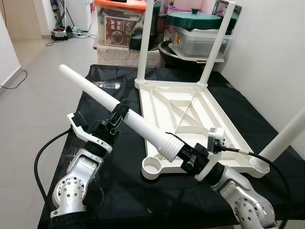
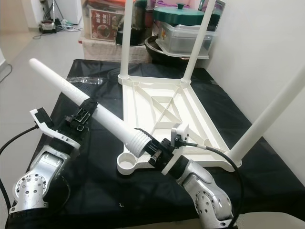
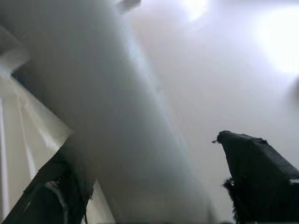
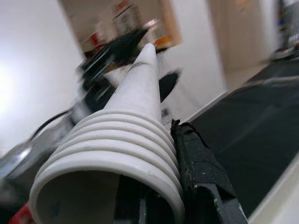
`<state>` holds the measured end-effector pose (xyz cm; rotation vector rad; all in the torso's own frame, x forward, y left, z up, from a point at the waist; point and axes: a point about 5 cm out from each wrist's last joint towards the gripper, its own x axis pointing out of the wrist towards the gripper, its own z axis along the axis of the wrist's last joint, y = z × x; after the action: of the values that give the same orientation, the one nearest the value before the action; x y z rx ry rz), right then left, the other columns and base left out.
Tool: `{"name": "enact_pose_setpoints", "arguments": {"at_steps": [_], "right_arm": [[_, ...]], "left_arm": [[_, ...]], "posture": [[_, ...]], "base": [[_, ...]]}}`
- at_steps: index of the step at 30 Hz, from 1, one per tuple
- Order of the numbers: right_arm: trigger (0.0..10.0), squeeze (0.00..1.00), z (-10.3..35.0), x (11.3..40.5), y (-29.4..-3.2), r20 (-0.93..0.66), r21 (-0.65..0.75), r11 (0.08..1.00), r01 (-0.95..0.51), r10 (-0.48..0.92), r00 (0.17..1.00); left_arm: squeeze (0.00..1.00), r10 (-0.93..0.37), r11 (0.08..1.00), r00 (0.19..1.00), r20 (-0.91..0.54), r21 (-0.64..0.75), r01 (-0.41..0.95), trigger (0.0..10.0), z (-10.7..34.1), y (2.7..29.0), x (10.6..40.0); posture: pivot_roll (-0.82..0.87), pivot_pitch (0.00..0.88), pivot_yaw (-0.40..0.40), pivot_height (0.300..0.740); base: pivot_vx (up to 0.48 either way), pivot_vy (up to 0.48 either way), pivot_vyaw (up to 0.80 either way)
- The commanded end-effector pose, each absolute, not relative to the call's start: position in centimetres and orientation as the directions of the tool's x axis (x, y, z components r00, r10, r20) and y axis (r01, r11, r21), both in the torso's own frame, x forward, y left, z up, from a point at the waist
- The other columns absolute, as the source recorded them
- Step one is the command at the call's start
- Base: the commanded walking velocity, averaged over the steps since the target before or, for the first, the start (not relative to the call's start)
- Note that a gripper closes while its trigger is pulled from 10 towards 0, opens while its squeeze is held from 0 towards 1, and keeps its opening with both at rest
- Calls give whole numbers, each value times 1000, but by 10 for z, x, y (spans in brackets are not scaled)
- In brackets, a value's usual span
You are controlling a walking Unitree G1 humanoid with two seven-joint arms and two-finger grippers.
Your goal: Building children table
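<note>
A: Report the grippers.

B: The right gripper (image 1: 188, 157) is clamped on the threaded end of a white table leg (image 1: 128, 119), one finger inside the hollow end, the other outside against the ribs. The left gripper (image 1: 116, 119) is open around the same leg at mid-length. The leg slants up toward the robot's left, clear of the cloth.

A: And the table?

B: The white tabletop (image 1: 190, 109) lies upside down on a black cloth (image 1: 119, 191). Three legs already stand in it; the tops of two are cut off by the frame. The near-left corner socket (image 1: 153, 167) is open, just below the threaded end.

A: Anything obscured?

B: The left wrist view is blurred. Behind the table, a clear box (image 1: 200, 43) under a green lid (image 1: 194, 19) and an orange-lidded bin (image 1: 119, 24); contents cannot be told.
</note>
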<state>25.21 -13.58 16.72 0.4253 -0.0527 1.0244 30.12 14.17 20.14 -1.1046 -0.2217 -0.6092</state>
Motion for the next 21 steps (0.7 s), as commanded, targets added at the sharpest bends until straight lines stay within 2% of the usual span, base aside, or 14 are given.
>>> {"name": "enact_pose_setpoints", "arguments": {"at_steps": [1, 2, 3, 5, 10, 11, 12, 13, 15, 16, 21], "right_arm": [[0, 0, 170, 246, -135, 252, 318, 385, -866, 847, 468], [0, 0, 167, 242, -135, 240, 324, 357, -876, 864, 442], [0, 0, 167, 242, -135, 240, 324, 357, -876, 864, 442], [0, 0, 163, 238, -137, 214, 326, 331, -885, 886, 410], [0, 0, 161, 237, -137, 203, 324, 326, -888, 893, 402], [0, 0, 160, 237, -138, 195, 323, 323, -889, 897, 397], [0, 0, 160, 237, -138, 195, 323, 323, -889, 897, 397], [0, 0, 159, 236, -138, 191, 323, 318, -891, 900, 391], [0, 0, 160, 236, -139, 190, 322, 310, -894, 904, 382], [0, 0, 160, 235, -139, 182, 318, 304, -898, 910, 373], [0, 0, 160, 234, -140, 169, 312, 295, -903, 918, 358]], "left_arm": [[0, -325, 308, 833, 447, -783, 540, 10000, 201, 149, 304], [0, -272, 328, 852, 448, -789, 520, 10000, 205, 164, 309], [0, -272, 328, 852, 448, -789, 520, 10000, 205, 164, 309], [0, -198, 362, 866, 460, -786, 501, 10000, 212, 190, 313], [0, -182, 377, 866, 466, -781, 499, 10000, 215, 197, 313], [0, -178, 385, 867, 466, -778, 497, 4902, 215, 201, 312], [0, -178, 385, 867, 466, -778, 497, 4902, 215, 201, 312], [0, -177, 389, 869, 463, -778, 494, 6275, 215, 203, 311], [0, -180, 389, 867, 464, -776, 496, 6275, 213, 203, 310], [0, -170, 393, 862, 477, -769, 503, 0, 214, 204, 309], [0, -161, 405, 852, 499, -754, 518, 0, 217, 205, 307]], "posture": [[45, 0, -104, 740], [47, 0, -105, 740], [47, 0, -105, 740], [52, 0, -110, 740], [54, 0, -110, 740], [54, 0, -112, 740], [54, 0, -112, 740], [54, 0, -112, 740], [54, 0, -113, 740], [50, 0, -113, 740], [54, 0, -116, 740]], "base": [[0, 0, 0], [0, 0, 0], [0, 0, 0], [0, 0, 0], [0, 0, 0], [0, 0, 0], [0, 0, 0], [0, 0, 0], [0, 0, 0], [0, 0, 0], [0, 0, 0]]}}
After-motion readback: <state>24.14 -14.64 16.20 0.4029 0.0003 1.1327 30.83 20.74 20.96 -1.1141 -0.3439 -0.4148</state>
